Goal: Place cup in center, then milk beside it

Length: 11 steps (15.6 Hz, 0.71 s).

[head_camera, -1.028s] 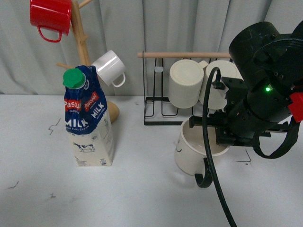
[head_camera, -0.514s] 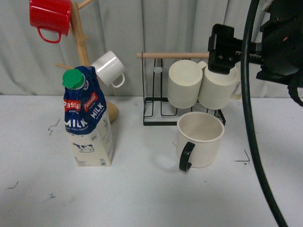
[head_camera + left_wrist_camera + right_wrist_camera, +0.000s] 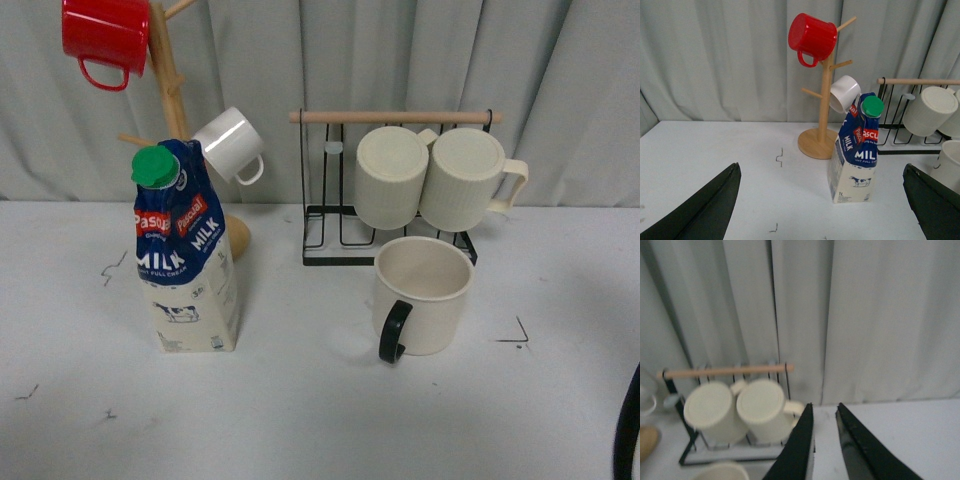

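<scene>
The cup (image 3: 422,290) is sitting upright on the bench (image 3: 300,410), a little right of the middle and just in front of the wire rack (image 3: 330,240), with its handle turned toward the robot. The milk (image 3: 185,260) is standing tall well off to its left. The left gripper (image 3: 821,167) is hanging with its jaws spread wide and the carton ahead between them, so I'd judge that arm the nearer. The right gripper (image 3: 824,407) is facing the rack, nearly together on nothing.

Left gripper (image 3: 821,166) spread wide; right gripper (image 3: 824,406) fingers nearly touching.
</scene>
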Available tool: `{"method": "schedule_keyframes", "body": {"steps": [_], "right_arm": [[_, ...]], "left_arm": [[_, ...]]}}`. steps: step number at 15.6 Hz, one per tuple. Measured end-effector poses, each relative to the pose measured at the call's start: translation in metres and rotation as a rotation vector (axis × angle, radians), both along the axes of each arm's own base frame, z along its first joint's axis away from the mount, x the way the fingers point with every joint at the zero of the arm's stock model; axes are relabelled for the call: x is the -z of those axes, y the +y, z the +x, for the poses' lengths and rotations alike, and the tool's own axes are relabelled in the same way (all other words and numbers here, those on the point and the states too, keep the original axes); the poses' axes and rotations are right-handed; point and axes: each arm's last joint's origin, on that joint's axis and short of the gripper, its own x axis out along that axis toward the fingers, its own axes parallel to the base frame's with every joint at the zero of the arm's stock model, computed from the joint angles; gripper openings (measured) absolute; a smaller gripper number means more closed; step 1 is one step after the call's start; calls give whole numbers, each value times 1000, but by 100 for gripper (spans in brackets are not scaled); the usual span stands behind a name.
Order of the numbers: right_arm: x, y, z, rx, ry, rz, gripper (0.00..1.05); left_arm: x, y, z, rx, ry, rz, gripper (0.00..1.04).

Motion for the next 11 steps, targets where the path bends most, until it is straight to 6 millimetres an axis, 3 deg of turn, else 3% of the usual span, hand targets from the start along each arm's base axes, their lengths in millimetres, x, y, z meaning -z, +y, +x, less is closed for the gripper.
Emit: {"method": "schedule_keyframes", "body": {"steps": [1,2,3,6,11], "right_arm": [[15,-4,-12,-9,64,-16,4],[20,-11,-24,2,84,-24,2],[14,-17,-35,9,1,-12,2],[28,-24,-61,-4,75,-21,2],[25,-41,-91,16,57,-17,2]], "left_arm": [[0,0,0,0,0,0,98],[0,0,0,0,0,0,98],[0,0,0,0,0,0,98],[0,0,0,0,0,0,98],[0,0,0,0,0,0,98]]}}
